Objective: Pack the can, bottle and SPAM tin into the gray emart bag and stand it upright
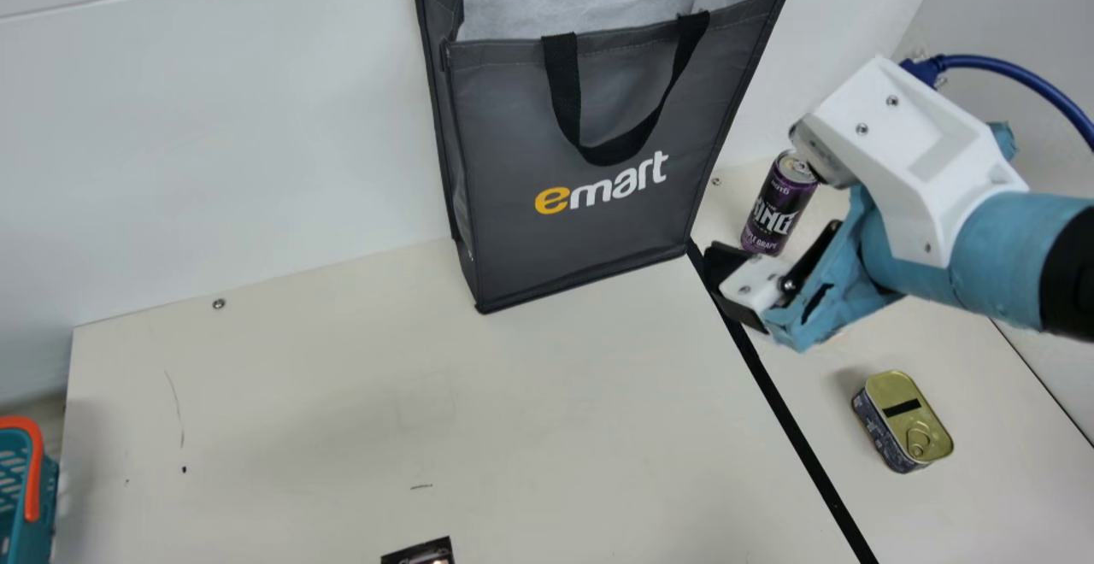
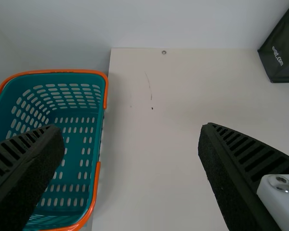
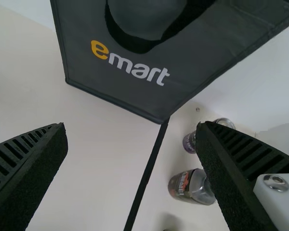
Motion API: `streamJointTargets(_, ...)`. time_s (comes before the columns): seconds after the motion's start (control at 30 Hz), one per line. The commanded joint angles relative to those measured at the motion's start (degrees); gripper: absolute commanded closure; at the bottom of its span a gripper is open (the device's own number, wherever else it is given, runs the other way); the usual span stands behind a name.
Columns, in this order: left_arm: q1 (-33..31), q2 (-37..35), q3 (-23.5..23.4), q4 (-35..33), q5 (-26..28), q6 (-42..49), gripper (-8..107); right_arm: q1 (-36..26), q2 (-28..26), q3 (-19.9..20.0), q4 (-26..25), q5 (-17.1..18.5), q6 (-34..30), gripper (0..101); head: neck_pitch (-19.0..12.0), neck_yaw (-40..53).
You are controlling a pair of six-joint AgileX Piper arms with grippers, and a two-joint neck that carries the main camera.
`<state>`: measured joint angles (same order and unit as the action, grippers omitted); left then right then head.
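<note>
I'm holding my left claw (image 2: 130, 127) and right claw (image 3: 131, 126) spread, empty; by sweeping low, I'd be risking toppling the can (image 1: 776, 205).

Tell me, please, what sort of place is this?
Probably a robotics lab or test station: a robot arm hangs over a cream table, with a gray emart bag and a teal basket nearby.

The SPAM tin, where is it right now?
In the main view, the SPAM tin sits at the lower right, on the table's right-hand section, just right of the black strip and below the purple can.
</note>
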<state>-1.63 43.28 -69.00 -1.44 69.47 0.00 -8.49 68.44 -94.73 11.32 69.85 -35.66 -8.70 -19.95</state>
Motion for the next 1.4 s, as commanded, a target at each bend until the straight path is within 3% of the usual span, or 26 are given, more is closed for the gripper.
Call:
streamJointTargets(0.0, 0.0, 0.0, 0.0, 0.0, 0.0, 0.0, 9, -0.3, 1.0, -1.1, 0.5, 0.1, -1.4, 6, -1.3, 0.0)
streamJointTargets(1.37, 0.0, 0.0, 0.0, 0.0, 0.0, 0.0, 9, -0.8, 18.4, -20.6, 8.2, 0.1, -19.4, 6, -1.3, 0.0)
